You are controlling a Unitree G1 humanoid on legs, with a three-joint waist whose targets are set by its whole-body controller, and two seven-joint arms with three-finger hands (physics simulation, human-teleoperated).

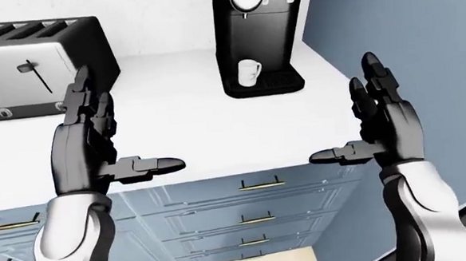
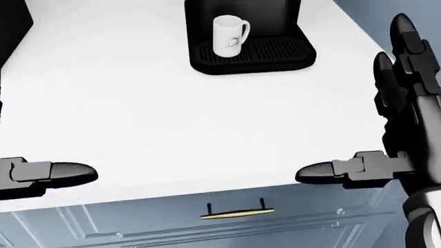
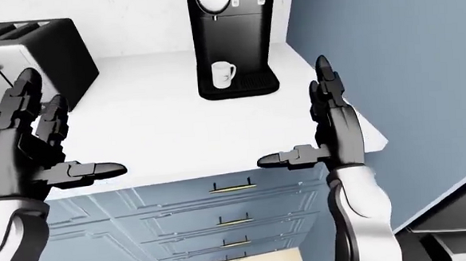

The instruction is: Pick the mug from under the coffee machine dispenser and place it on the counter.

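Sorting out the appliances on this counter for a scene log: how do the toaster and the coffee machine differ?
The toaster is low and wide with a silver face and slots on top; the coffee machine is tall, narrow and mostly black. In the left-eye view the toaster stands at the left, the coffee machine toward the right. The coffee machine holds a white mug on its drip tray; the toaster's slots look empty. Both stand on the white counter.

Eye views: high, facing counter (image 1: 216, 119), stepped back | head view: closer, steeper | shared: coffee machine (image 2: 248, 46), counter edge
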